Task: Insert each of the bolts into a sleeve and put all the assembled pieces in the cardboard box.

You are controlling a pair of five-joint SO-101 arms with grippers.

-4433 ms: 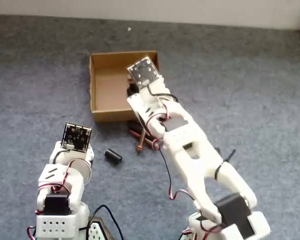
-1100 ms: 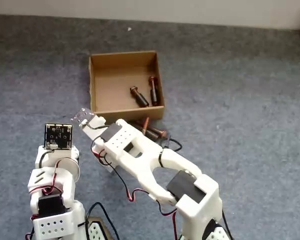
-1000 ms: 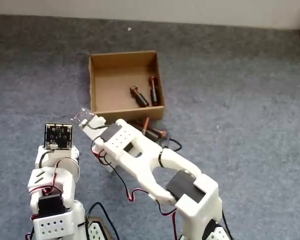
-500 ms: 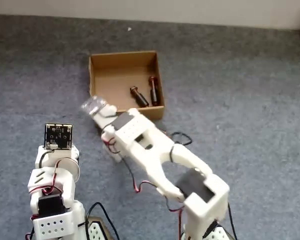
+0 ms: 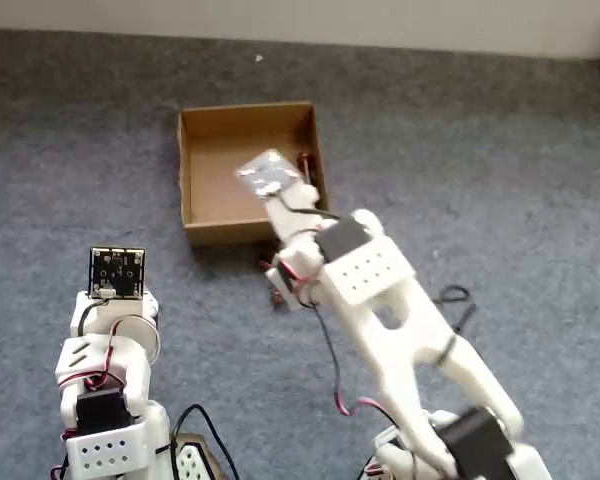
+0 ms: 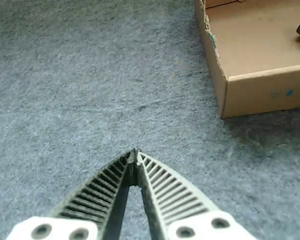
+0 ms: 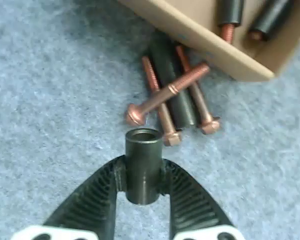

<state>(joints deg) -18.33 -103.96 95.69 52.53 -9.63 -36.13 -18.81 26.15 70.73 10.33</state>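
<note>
While near loose bolts [image 7: 166, 95], right jaws: pinching black sleeve [image 7: 143, 167].
Left jaws: pressed together, empty, over worktop [image 6: 65, 75] near cardboard box [image 6: 260, 92].

I take this for a small robotics lab or hobby workshop. My bench [image 5: 500, 130] is covered in grey felt-like carpet, with a pale strip [image 5: 380, 30] along its far edge. My left arm [image 5: 108, 390] and right arm [image 5: 410, 330] are white plastic, with a bare circuit board [image 5: 117, 272] and loose red and black wires [image 5: 332, 362]. A plain cardboard box [image 5: 225, 232] and copper-coloured bolts [image 7: 166, 95] are the work pieces.
</note>
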